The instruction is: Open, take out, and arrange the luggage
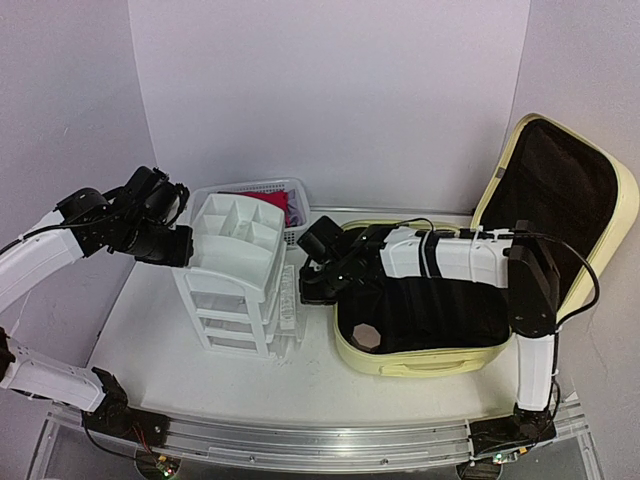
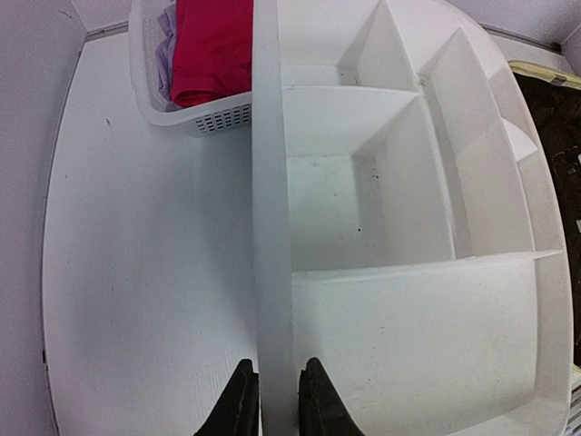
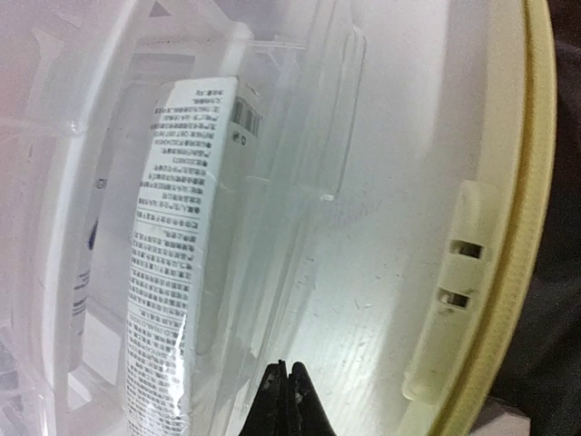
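The luggage (image 1: pixel 420 357) lies open just right of the organizer (image 1: pixel 240 265), its pale yellow base flat on the table (image 1: pixel 150 335). Its lid (image 1: pixel 560 190) is raised on the side away from the organizer, showing black lining. A black panel covers the base's inside.

The right gripper (image 1: pixel 304 288) reaches across the base to the gap between organizer and luggage. In the right wrist view its fingertips (image 3: pixel 286 400) are pressed together with nothing between them, over the organizer's clear side wall. A printed box (image 3: pixel 172 272) with a barcode lies in the organizer's clear drawer, and the luggage's yellow rim (image 3: pixel 513 227) runs beside it.

The left gripper (image 1: pixel 186 245) is at the organizer's left edge. In the left wrist view its fingers (image 2: pixel 241 400) sit on either side of the white top rim, clamped on it.

Behind the organizer, touching or nearly so, stands a white mesh basket (image 1: pixel 300 188) holding a red cloth (image 2: pixel 213 45) and something lilac (image 2: pixel 163 36).
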Available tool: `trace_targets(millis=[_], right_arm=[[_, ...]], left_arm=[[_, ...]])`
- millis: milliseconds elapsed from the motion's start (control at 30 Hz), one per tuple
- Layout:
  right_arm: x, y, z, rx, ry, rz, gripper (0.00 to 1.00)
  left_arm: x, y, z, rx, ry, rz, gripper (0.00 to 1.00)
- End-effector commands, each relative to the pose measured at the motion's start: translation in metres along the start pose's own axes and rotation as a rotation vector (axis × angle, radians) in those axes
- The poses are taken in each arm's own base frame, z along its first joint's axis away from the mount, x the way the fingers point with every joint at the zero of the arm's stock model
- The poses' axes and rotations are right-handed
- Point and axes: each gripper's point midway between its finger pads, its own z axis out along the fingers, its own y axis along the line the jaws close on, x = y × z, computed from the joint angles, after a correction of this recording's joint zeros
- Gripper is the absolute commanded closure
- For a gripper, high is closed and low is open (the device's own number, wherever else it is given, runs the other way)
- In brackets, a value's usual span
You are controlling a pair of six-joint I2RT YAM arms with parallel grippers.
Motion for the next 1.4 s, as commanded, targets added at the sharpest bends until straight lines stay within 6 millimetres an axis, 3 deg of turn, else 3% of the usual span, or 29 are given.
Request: trace_targets(millis=[0,200,367,500,567,767,1100,1233,1367], right_arm=[[-0.034,0.057,-0.001,-0.240,-0.101,0.094,1.00],[-0.046,0.084,0.010,-0.389,-0.143,0.183,1.00],[-0.049,0.081,0.006,-0.394,-0.172,0.197,0.95],[-0.035,0.054,0.014,-0.254,-0.144,0.173,0.89],[-0.028,0.040,0.017,-0.190,-0.131,0.161,0.80],[-0.015,0.024,0.029,-0.100,-0.098,0.148,0.64],[-0.011,0.027,0.053,-0.063,-0.052,0.141,0.60],[-0.001,0.010,0.055,0.036,-0.029,0.142,0.60],[0.002,-0.022,0.034,0.267,-0.068,0.098,0.60]], left_arm=[[0.013,0.002,0.000,0.002,0.060,0.027,0.83],[0.014,0.002,-0.001,0.004,0.061,0.021,0.84],[0.017,0.008,-0.001,-0.017,0.055,0.018,0.84],[0.016,0.011,-0.003,-0.028,0.042,0.017,0.83],[0.016,0.011,-0.004,-0.028,0.040,0.017,0.83],[0.016,0.010,-0.001,-0.030,0.048,0.021,0.84],[0.018,0.010,-0.001,-0.028,0.052,0.019,0.84],[0.019,0.012,0.000,-0.039,0.053,0.018,0.84],[0.019,0.014,0.002,-0.053,0.052,0.019,0.83]])
